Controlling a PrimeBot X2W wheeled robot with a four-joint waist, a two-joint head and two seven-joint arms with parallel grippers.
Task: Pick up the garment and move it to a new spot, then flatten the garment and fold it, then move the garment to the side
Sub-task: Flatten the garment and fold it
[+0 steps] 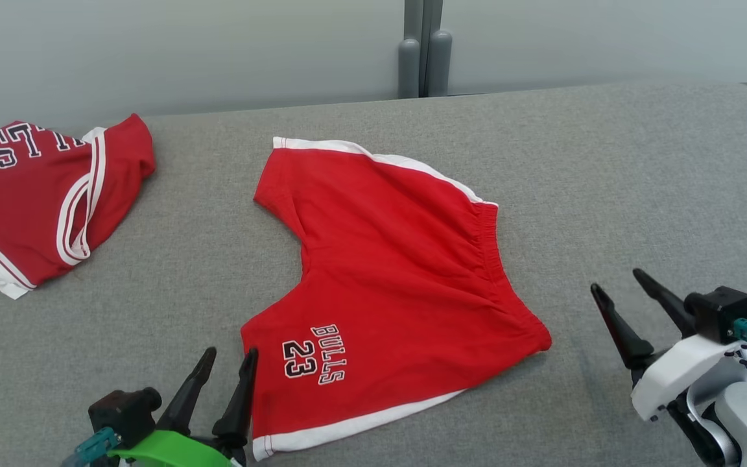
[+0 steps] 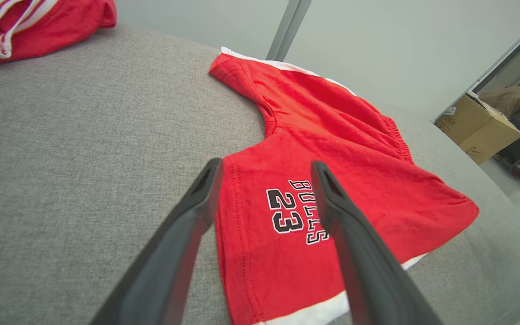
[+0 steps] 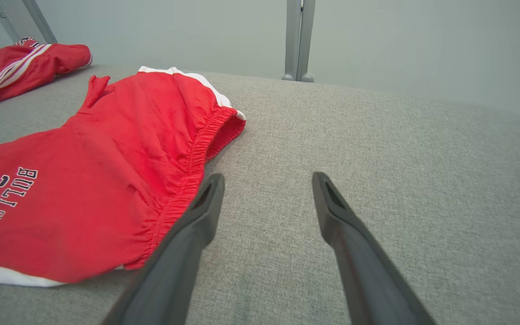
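Lying spread flat near the middle of the grey counter (image 1: 607,162), the red shorts (image 1: 399,272) are seen with the gathered waistband turned toward the robot's right and the two legs toward its left. White strips run along their far and near edges, and "BULLS 23" is printed on the near leg. The left tool (image 1: 229,355) is held at the hem of that near leg with its fingers apart. In the left wrist view the leg's edge falls between them, one finger over the printed fabric and the other over bare counter beside it. Nothing is clamped, and the fingers are raised clear of the cloth. The right tool (image 1: 616,281) is held with its fingers wide apart over bare counter just beside the near end of the waistband, and nothing is gripped. A second red garment (image 1: 49,201) is bunched well apart from the shorts, beyond their leg side.
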